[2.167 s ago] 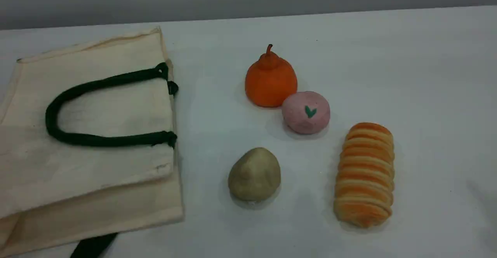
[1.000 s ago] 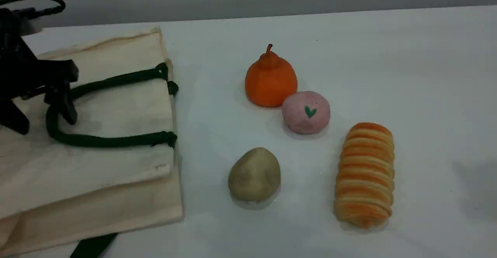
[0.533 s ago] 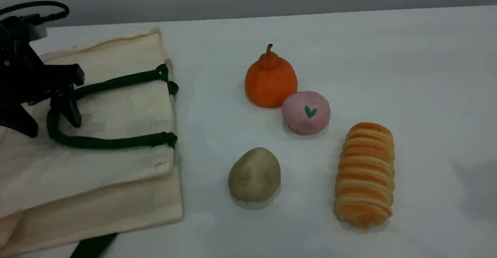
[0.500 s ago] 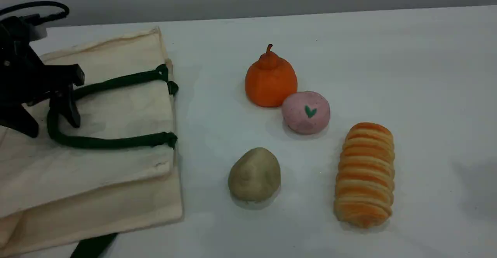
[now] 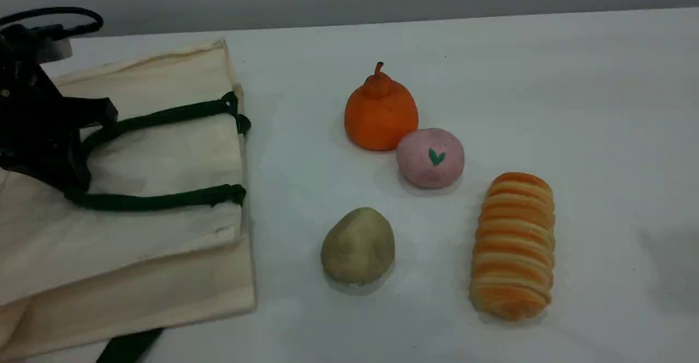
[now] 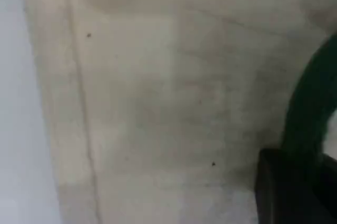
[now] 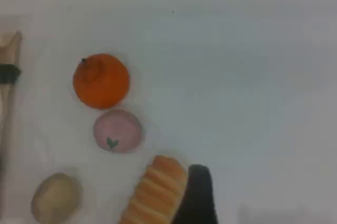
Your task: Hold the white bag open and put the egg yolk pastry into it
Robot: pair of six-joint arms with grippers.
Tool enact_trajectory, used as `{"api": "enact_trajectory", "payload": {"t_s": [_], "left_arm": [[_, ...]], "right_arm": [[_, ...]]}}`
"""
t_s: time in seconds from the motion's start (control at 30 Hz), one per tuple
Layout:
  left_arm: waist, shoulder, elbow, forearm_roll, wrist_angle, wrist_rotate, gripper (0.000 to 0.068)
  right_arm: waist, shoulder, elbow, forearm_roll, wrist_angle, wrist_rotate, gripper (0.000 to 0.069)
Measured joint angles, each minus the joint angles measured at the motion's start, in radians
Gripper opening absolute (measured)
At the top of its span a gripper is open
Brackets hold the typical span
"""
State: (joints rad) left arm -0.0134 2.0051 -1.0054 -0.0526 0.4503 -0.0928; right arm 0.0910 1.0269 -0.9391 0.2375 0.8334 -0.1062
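The white bag lies flat on the table's left side, mouth edge toward the middle. Its dark green handle loops across the top face. My left gripper is shut on the loop end of that handle; in the left wrist view the handle runs down to a black fingertip over the canvas. The egg yolk pastry sits on the table right of the bag, also in the right wrist view. My right gripper is outside the scene view, high above the food, open; one dark fingertip shows.
An orange pear-shaped piece, a pink ball with a green leaf mark and a striped bread roll lie right of the pastry. A second green strap pokes out under the bag's near edge.
My left gripper's fingers have come together on the handle's loop end, and the handle's curve has tightened toward them. The food items have not moved.
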Motion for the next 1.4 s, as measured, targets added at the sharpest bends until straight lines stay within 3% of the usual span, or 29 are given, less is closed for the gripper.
{"api": "enact_trajectory", "payload": {"t_s": [0.13,0.33,0.53,0.6,0.8,1.07,1.4], "left_arm": [[0.000,-0.002,-0.073,0.001,0.101,0.093,0.0106],[0.000,-0.002,-0.273,0.001,0.375,0.196,0.0106],[0.000,-0.002,-0.570,-0.007,0.686,0.350,0.0106],[0.000,-0.011,-0.675,-0.037,0.744,0.406,0.0105],[0.000,-0.041,-0.875,-0.190,0.775,0.564,0.0104],[0.000,-0.053,-0.892,-0.434,0.772,0.874,0.0104],[0.000,-0.116,-0.892,-0.483,0.772,0.993,0.0104]], "right_arm": [[0.000,0.000,0.000,0.000,0.000,0.000,0.0566],[0.000,0.000,0.000,0.000,0.000,0.000,0.0566],[0.000,0.000,0.000,-0.001,0.001,-0.009,0.0566],[0.000,0.000,0.000,-0.001,0.006,-0.010,0.0566],[0.000,0.000,0.000,-0.001,0.006,-0.012,0.0566],[0.000,0.003,0.015,0.083,0.004,-0.106,0.0566],[0.000,0.039,0.015,0.205,0.003,-0.240,0.0566]]}}
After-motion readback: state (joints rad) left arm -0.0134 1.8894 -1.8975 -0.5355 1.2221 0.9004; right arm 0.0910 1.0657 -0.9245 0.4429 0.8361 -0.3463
